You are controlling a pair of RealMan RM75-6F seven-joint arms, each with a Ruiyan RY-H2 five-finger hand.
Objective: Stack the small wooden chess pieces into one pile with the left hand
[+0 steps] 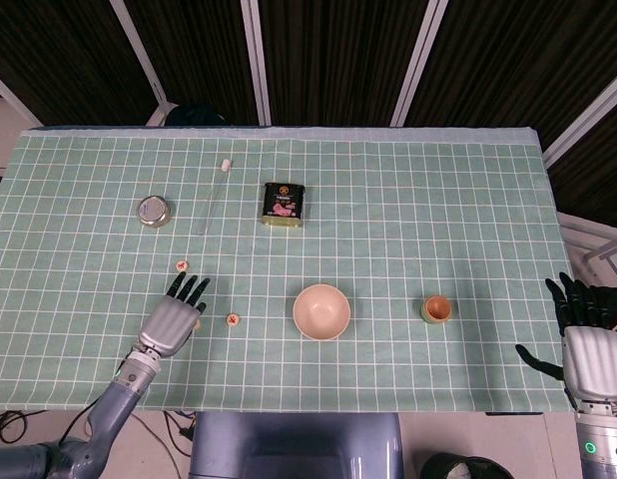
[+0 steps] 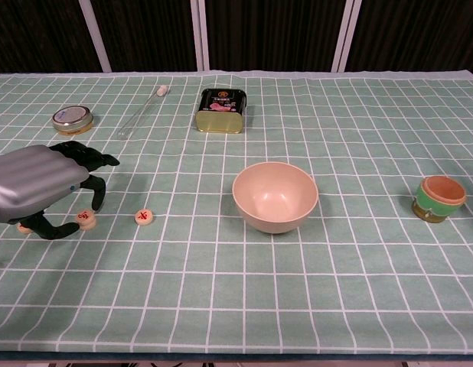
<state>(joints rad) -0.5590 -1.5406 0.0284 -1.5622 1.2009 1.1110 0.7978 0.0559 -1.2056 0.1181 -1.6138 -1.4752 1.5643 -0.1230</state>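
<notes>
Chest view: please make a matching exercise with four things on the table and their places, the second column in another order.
Things:
1. bowl
2. green cup
3. dark tin
4. round metal lid

Places:
A. far left
B. centre, near side
C. far right
D. behind the bowl, slightly left

Pairs: 1-B, 2-C, 3-D, 4-A

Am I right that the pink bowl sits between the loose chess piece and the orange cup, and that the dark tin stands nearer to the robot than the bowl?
Not quite. The bowl does sit between the loose chess piece and the orange cup, but the dark tin stands farther from the robot than the bowl, toward the table's far edge, as the chest view shows.
</notes>
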